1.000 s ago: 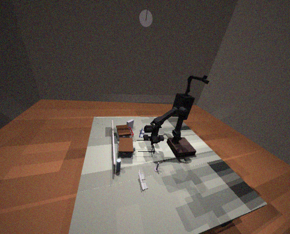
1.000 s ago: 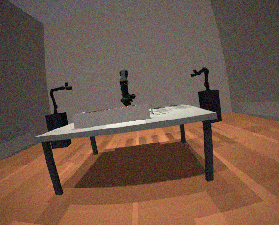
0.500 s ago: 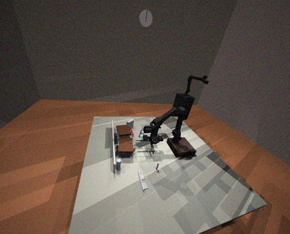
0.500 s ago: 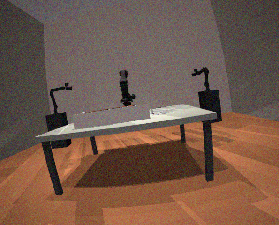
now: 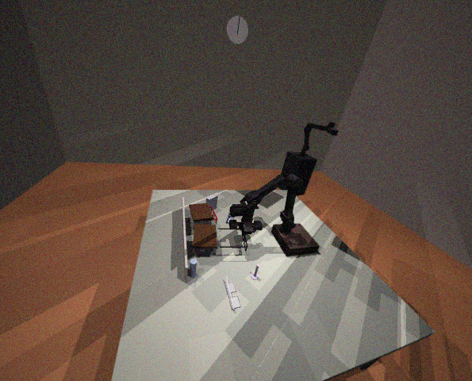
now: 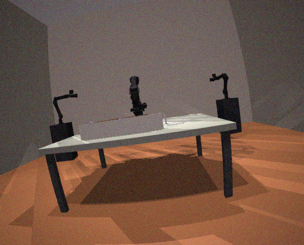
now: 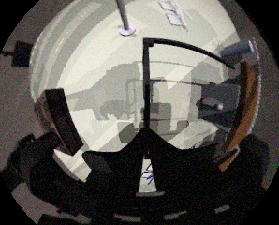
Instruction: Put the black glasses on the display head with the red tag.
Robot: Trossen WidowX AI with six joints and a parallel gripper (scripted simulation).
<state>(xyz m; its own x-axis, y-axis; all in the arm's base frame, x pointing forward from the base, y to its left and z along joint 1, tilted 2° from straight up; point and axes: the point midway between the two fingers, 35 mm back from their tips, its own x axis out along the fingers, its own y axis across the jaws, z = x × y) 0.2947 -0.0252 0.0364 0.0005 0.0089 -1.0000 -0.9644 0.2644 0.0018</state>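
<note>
My gripper is shut on the black glasses, with the fingers pointing down. In the wrist view the front bar runs straight up from the fingertips, with one temple going off right. The temples point at a brown-topped block, apparently one display head, with their tips close to its front edge. I cannot tell whether they touch it. A second brown-topped block stands behind it. The red tag cannot be made out. A panel hides the glasses and blocks in the exterior view.
A white panel stands behind the blocks. Red glasses and blue glasses are nearby. A blue cylinder, a thin post and a pale frame are also on the table.
</note>
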